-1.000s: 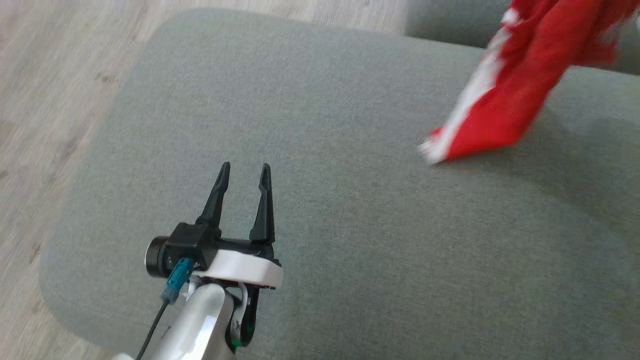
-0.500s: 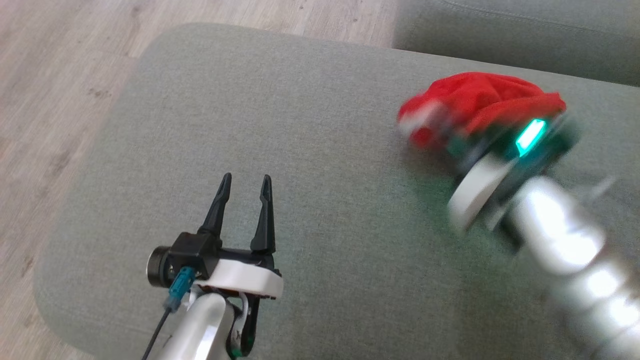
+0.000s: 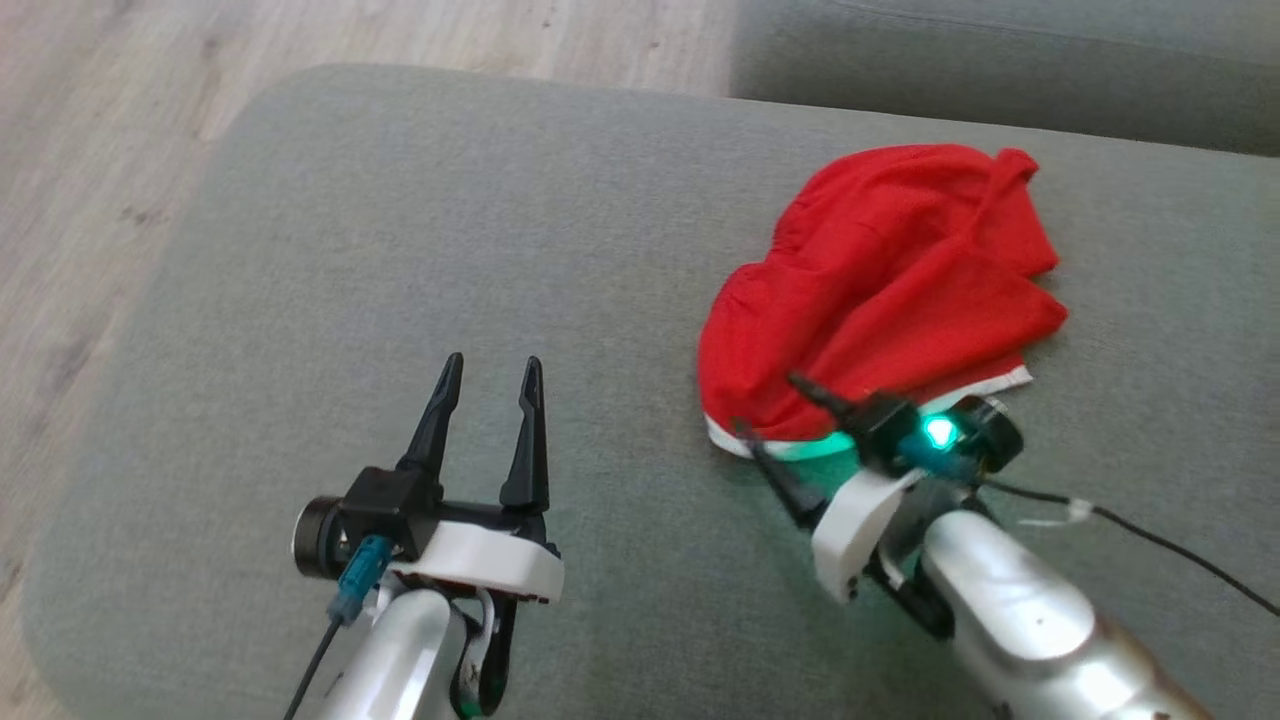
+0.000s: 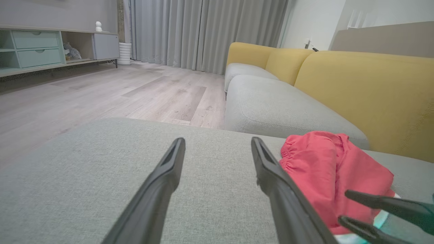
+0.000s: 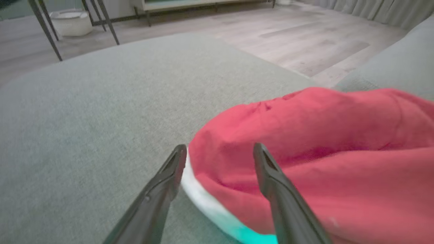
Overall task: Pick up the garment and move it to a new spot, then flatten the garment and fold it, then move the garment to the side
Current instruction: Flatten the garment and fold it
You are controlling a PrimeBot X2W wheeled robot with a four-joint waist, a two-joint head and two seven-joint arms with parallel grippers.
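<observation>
The garment is red cloth with a white hem, lying crumpled on the right half of the grey cushion. My right gripper stands open at its near-left edge. One finger is over the red cloth and the other is beside the white hem. In the right wrist view the garment's edge lies between the spread fingers of that gripper, and nothing is pinched. My left gripper is open and empty over bare cushion, well left of the garment.
A second grey sofa seat runs along the back, with yellow back cushions behind it. Wood floor lies past the cushion's left and far edges. A thin black cable trails from my right wrist.
The garment hung in the air at the upper right, then came down with my right gripper. It now lies on the cushion, and the right gripper has opened and let go. The camera shifted too.
</observation>
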